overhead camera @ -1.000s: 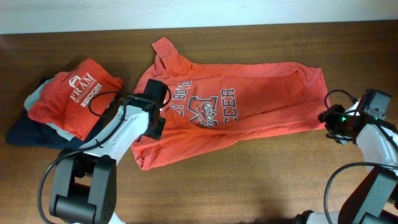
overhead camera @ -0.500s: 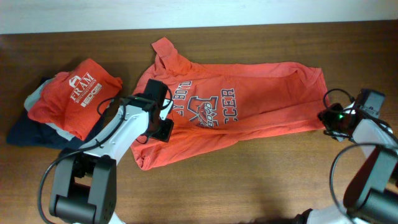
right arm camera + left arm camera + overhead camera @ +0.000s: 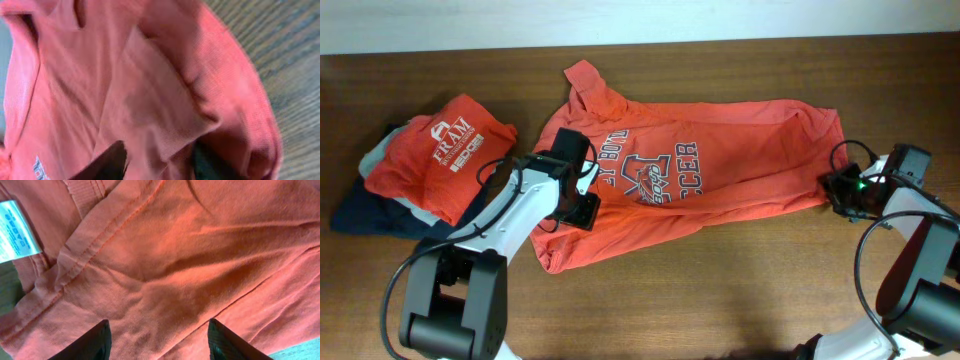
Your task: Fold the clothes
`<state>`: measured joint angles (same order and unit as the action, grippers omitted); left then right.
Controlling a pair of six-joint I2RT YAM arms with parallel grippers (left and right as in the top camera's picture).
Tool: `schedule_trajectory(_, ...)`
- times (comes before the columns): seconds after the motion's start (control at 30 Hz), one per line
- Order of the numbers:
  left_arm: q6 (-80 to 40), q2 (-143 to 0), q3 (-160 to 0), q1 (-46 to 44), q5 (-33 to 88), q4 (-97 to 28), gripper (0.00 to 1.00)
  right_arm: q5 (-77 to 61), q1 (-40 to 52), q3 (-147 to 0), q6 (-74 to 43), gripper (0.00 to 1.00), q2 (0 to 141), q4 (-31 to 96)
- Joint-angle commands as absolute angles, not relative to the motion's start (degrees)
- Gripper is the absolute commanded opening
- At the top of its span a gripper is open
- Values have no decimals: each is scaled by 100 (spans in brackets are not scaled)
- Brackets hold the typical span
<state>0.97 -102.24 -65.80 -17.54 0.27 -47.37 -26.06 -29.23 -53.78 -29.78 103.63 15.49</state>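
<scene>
The orange-red T-shirt point(image 3: 720, 170) lies spread across the table, print side up, with its collar to the left and hem to the right. My left gripper point(image 3: 582, 208) is low over the shirt's collar end. In the left wrist view its fingers point(image 3: 159, 332) are partly open over wrinkled orange fabric point(image 3: 175, 255), with the white neck tag point(image 3: 14, 230) at the upper left. My right gripper point(image 3: 832, 190) is at the shirt's right edge. In the right wrist view its fingers point(image 3: 159, 157) are apart with a fold of the shirt's edge point(image 3: 150, 90) between them.
A folded red shirt with a white FRAM logo point(image 3: 445, 150) lies on folded grey point(image 3: 375, 155) and navy point(image 3: 360, 215) garments at the left. Bare brown table point(image 3: 740, 290) runs along the front, and it also shows in the right wrist view point(image 3: 295, 60).
My left gripper has shifted slightly right and toward the front over the shirt. My right gripper has moved left onto the shirt's right edge.
</scene>
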Motion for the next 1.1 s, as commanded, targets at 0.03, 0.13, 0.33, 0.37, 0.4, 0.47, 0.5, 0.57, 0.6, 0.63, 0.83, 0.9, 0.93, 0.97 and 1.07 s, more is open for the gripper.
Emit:
schedule_trajectory(0.03,45,-10235,-6637,-1745,119,-4866,62,-2475,-2912,-5415,-2961,51,9981,1754)
schedule_trajectory(0.13,67,-10239,-6635,-1745,27,-4984,62,-1730,-3017,-5424,-2943,46,9870,2053)
schedule_trajectory(0.33,58,-10243,-6635,-1745,499,-5321,62,-2324,-3439,-5424,-2646,43,9870,2263)
schedule_trajectory(0.37,45,-10243,-6635,-1745,497,-5376,61,-2561,-3514,-5424,-2578,43,9870,2252)
schedule_trajectory(0.4,36,-10243,-6635,-1745,495,-5435,62,-2740,-3575,-5424,-2571,43,9870,2250)
schedule_trajectory(0.47,36,-10243,-6630,-1747,502,-5548,62,-3039,-3701,-5424,-2574,44,9870,2250)
schedule_trajectory(0.5,38,-10243,-6606,-1745,519,-5592,62,-3153,-3774,-5424,-2574,49,9870,2252)
schedule_trajectory(0.57,36,-10243,-6501,-1747,523,-5651,62,-3282,-3881,-5424,-2576,51,9870,2335)
schedule_trajectory(0.6,5,-10243,-6425,-1747,521,-5647,62,-3304,-3931,-5424,-2578,52,9870,2403)
schedule_trajectory(0.63,-58,-10243,-6322,-1745,523,-5629,62,-3301,-3966,-5424,-2576,52,9870,2469)
schedule_trajectory(0.83,-178,-10243,-5907,-1745,620,-5579,61,-3304,-4014,-5424,-2576,54,9870,2622)
schedule_trajectory(0.9,-176,-10243,-5857,-1745,528,-5579,58,-3295,-4016,-5424,-2571,54,9870,2668)
schedule_trajectory(0.93,-178,-10243,-5854,-1745,379,-5579,56,-3291,-4016,-5424,-2571,54,9872,2689)
schedule_trajectory(0.97,-193,-10243,-5854,-1745,134,-5577,56,-3291,-4014,-5424,-2571,55,9872,2696)
schedule_trajectory(1.07,-360,-10243,-5846,-1745,-449,-5575,57,-3284,-4016,-5424,-2571,55,9872,2733)
